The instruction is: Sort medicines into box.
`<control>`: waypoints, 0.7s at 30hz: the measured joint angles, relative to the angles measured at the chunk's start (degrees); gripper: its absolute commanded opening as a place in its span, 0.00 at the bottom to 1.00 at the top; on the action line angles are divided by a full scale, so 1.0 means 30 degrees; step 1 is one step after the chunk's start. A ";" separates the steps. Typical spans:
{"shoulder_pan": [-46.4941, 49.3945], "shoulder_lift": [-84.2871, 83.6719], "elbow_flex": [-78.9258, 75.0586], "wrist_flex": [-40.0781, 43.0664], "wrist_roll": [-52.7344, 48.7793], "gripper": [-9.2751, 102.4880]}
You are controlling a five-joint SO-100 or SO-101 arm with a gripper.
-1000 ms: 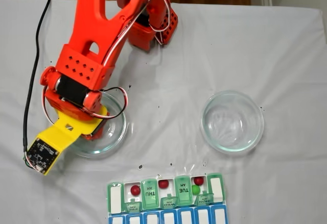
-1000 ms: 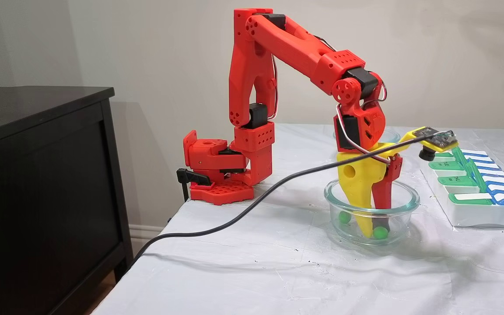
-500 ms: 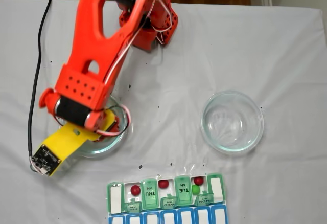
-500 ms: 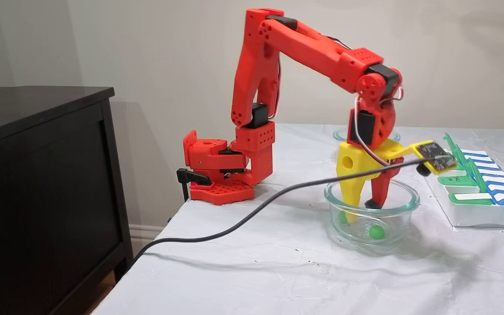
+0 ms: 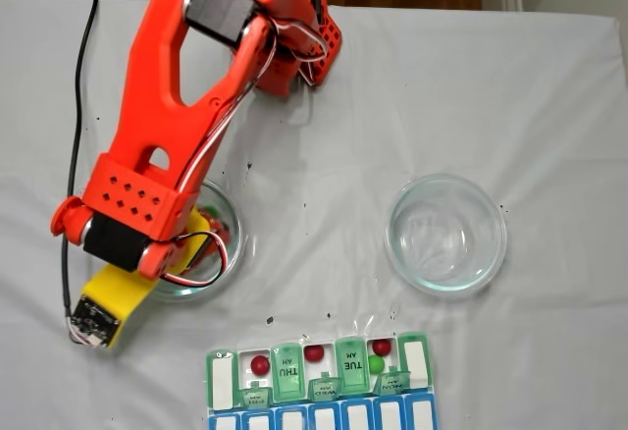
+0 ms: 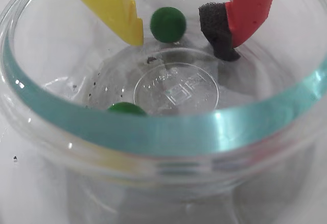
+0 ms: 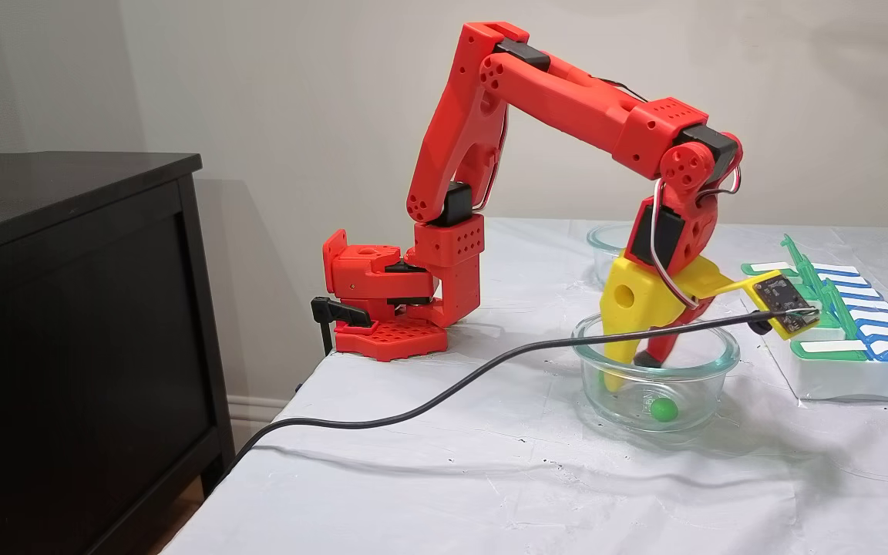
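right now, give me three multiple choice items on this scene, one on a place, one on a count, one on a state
1. Where is the gripper?
A. over the pill organiser
B. inside the glass dish holding green balls
C. in the empty dish

2. How many dark red balls lie in the pill organiser?
A. one
B. three
C. five

3. The gripper is
A. open, gripping nothing
B. shut on a ball
C. shut on a lid

Answers: 1 B, the wrist view shows its fingers inside the glass dish, a green ball showing between the tips. 2 B, three dark red balls sit in open compartments. 3 A, the jaws stand apart.

Yellow-and-red claw (image 6: 181, 32), green medicines (image 6: 167, 24)
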 measured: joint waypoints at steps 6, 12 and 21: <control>0.0586 -0.0527 -0.1289 0.1494 -0.1230 0.16; 0.0615 -0.0967 -0.1465 0.1523 -0.1787 0.16; 0.0586 -0.1025 -0.0703 0.0791 -0.2285 0.16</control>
